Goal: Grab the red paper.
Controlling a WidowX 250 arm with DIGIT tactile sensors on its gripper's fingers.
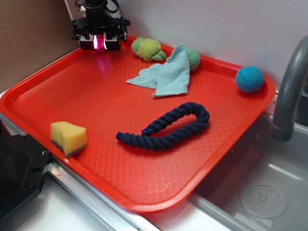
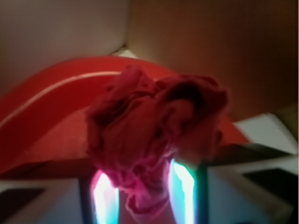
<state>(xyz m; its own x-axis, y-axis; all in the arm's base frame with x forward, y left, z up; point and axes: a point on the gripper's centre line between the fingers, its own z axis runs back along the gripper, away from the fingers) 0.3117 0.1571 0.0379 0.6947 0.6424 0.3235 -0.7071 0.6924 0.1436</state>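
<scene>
In the exterior view the gripper (image 1: 99, 43) hangs at the far left corner of the orange-red tray (image 1: 72, 96), glowing pink between its fingers. What it carries cannot be made out from here. On the tray, a light teal cloth (image 1: 166, 75) lies crumpled near the back rim, partly covering a green ball (image 1: 194, 57). A yellow-green toy (image 1: 148, 49) sits just left of the cloth. A blue ball (image 1: 250, 79) rests in the far right corner, well apart from the rest. A dark blue rope (image 1: 168, 127) lies looped in the middle, and a yellow sponge (image 1: 69, 137) sits near the front left rim. A grey tap (image 1: 288, 91) rises beside the tray over a sink (image 1: 260, 192).

In the wrist view the red paper (image 2: 154, 135) fills the centre, a wrinkled dark-red wad. The jaws are clenched on it, the lit fingers (image 2: 183, 191) pressing its lower part from both sides. The tray's curved rim shows behind it.
</scene>
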